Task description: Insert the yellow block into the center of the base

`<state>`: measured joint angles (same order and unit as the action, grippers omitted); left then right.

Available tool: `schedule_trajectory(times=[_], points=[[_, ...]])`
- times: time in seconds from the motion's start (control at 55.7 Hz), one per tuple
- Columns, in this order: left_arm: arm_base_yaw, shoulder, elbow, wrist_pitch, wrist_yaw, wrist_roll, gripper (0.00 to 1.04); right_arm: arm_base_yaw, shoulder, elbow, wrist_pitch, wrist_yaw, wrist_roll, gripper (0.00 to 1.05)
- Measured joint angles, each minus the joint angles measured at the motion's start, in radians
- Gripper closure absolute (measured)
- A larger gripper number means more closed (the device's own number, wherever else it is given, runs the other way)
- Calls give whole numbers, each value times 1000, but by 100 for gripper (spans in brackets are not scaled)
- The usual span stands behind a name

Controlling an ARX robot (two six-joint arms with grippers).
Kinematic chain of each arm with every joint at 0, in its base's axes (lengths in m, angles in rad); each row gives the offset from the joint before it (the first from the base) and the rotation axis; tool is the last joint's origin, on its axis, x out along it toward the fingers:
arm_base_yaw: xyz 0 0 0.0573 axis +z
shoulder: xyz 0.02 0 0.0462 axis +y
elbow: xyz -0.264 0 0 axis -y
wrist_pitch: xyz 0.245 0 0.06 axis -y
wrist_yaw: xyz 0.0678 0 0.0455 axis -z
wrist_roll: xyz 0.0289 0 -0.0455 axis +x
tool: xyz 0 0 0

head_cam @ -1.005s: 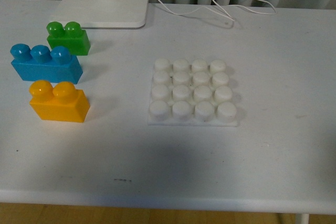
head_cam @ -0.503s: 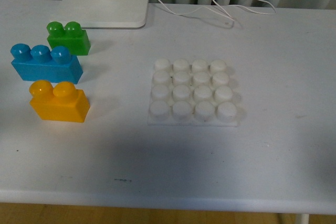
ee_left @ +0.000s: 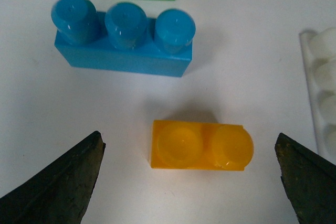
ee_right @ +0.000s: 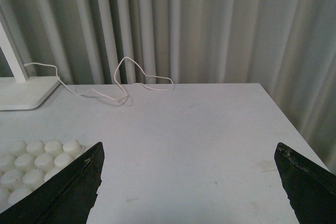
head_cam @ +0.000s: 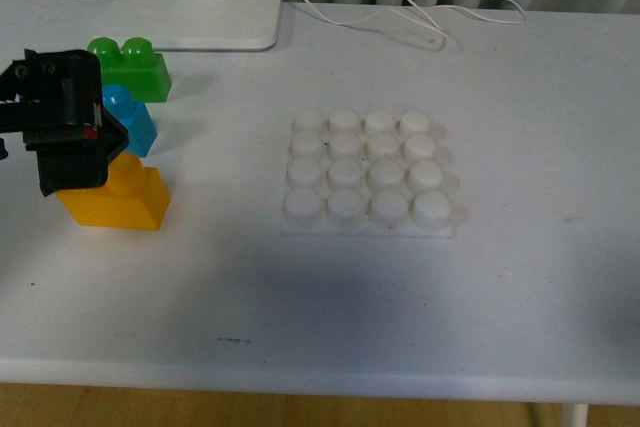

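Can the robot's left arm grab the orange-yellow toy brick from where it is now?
Probably yes. The left gripper hangs open right over the orange-yellow plastic two-stud brick, with a jaw on each side and nothing between. The blue three-stud brick lies apart from it.

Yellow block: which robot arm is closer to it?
Left. The left end effector hangs open just above the yellow block; the right end effector is far off, past the base.
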<state>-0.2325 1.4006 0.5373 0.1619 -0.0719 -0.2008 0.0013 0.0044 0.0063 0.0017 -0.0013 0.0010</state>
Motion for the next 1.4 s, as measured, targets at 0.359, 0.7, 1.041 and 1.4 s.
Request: schedule_trajectory(times=[0.359,0.7,1.041,1.4], points=[[-30,85,-2,30,-34,8,6,0,0,0,0,0,0,9],[-37,164,13,59,-42,18,6,0,0,0,0,0,0,9],[-56,196,34,70,-40,24,6,0,0,0,0,0,0,9],[-70,203,37,75,-42,25,21,0,0,0,0,0,0,9]])
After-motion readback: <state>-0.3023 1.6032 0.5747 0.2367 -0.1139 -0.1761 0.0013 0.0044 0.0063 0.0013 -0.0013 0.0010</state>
